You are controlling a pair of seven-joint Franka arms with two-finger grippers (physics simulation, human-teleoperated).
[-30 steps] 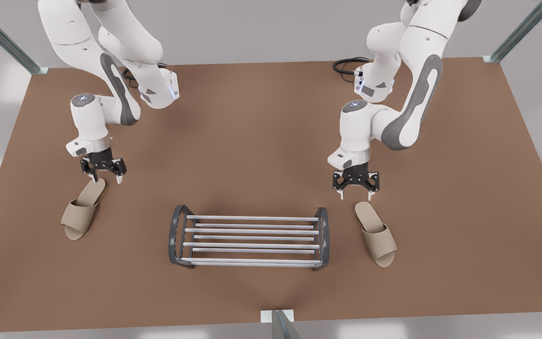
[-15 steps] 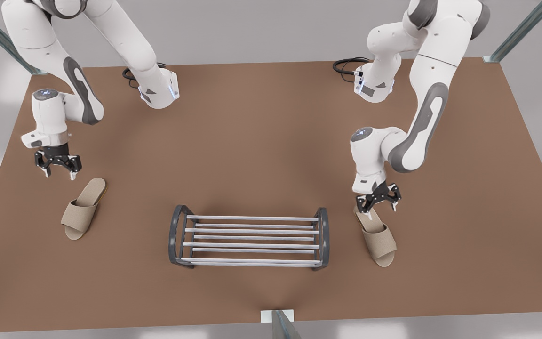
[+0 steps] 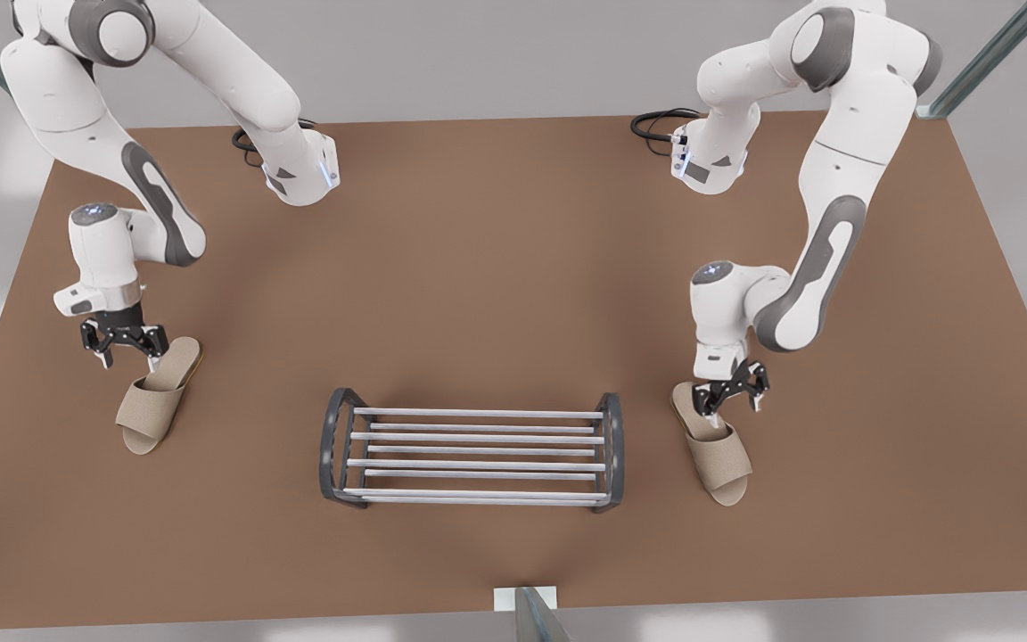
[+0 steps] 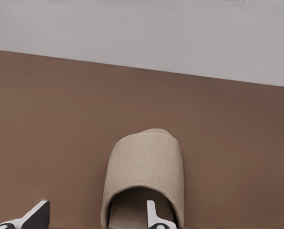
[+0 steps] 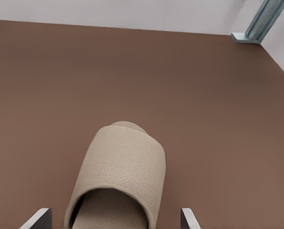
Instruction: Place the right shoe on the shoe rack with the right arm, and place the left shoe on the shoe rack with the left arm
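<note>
1. Shoe rack (image 3: pixel 478 414): stands empty near the middle of the worktop's (image 3: pixel 496 267) front edge.
2. Left shoe (image 3: pixel 152 401): tan slipper, flat on the worktop just beside the rack's end on the front view's right.
3. Right shoe (image 3: pixel 717 446): matching slipper, flat near the worktop's edge on the front view's left, well apart from the rack.
4. Left tool (image 3: pixel 128 357): fingers apart, low at the rear edge of the left shoe's strap (one finger over the insole, the other outside).
5. Right tool (image 3: pixel 729 403): fingers apart, low over the right shoe near its strap, straddling it.
</note>
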